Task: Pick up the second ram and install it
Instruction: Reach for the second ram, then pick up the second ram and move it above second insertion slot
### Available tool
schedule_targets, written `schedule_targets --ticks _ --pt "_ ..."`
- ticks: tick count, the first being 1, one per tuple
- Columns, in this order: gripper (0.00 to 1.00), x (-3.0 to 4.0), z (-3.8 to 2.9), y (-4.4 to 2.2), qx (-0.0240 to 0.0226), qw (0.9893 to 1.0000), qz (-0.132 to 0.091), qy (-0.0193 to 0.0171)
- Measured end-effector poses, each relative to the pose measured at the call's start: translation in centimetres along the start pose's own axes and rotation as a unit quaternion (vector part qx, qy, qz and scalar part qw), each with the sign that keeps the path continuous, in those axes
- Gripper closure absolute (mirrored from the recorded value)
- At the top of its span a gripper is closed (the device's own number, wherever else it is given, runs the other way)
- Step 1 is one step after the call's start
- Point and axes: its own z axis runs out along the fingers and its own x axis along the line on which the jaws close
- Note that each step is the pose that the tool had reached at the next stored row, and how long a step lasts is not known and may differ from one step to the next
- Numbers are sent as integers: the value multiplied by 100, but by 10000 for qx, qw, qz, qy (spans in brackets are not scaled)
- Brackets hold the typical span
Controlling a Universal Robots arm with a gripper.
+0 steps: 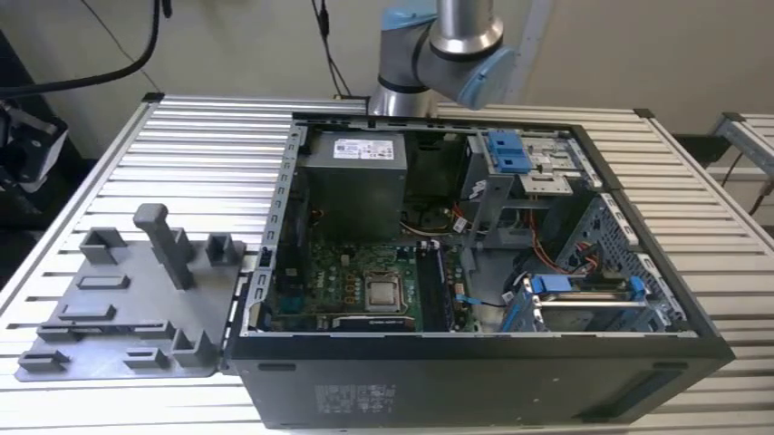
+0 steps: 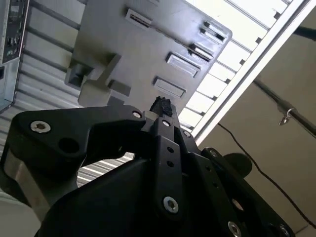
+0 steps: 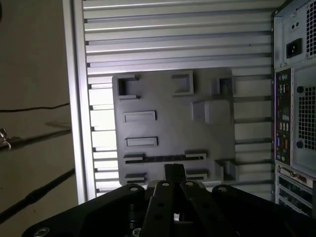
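A robotics lab or workshop is suggested. An opened computer tower (image 1: pixel 484 381) and a grey fixture tray (image 1: pixel 121 317) are laid on a slotted aluminium table (image 1: pixel 206 136), with an industrial arm (image 1: pixel 441 54) seen above.

No legible text or labels

In the exterior view the arm (image 1: pixel 441 45) shows as an upright grey tube meeting a blue-capped joint (image 1: pixel 484 77). In the second wrist view the gripper (image 2: pixel 160 105) has black links converging to one tip. In the first wrist view its fingertips (image 3: pixel 174 172) are pressed together.
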Motion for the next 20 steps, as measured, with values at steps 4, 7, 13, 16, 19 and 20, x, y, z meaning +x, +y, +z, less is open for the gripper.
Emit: schedule_targets --ticks 4,7,13,16,19,20 --pt "89 -21 0 -108 0 10000 -1 2" --pt "89 -26 0 -114 0 10000 -48 5" --pt "89 -27 1 -115 -1 9997 -235 14" --pt "89 -27 1 -115 0 9997 -238 15" --pt "89 -27 1 -115 -1 9997 -239 15" --pt "89 -27 1 -115 -1 9997 -239 16"
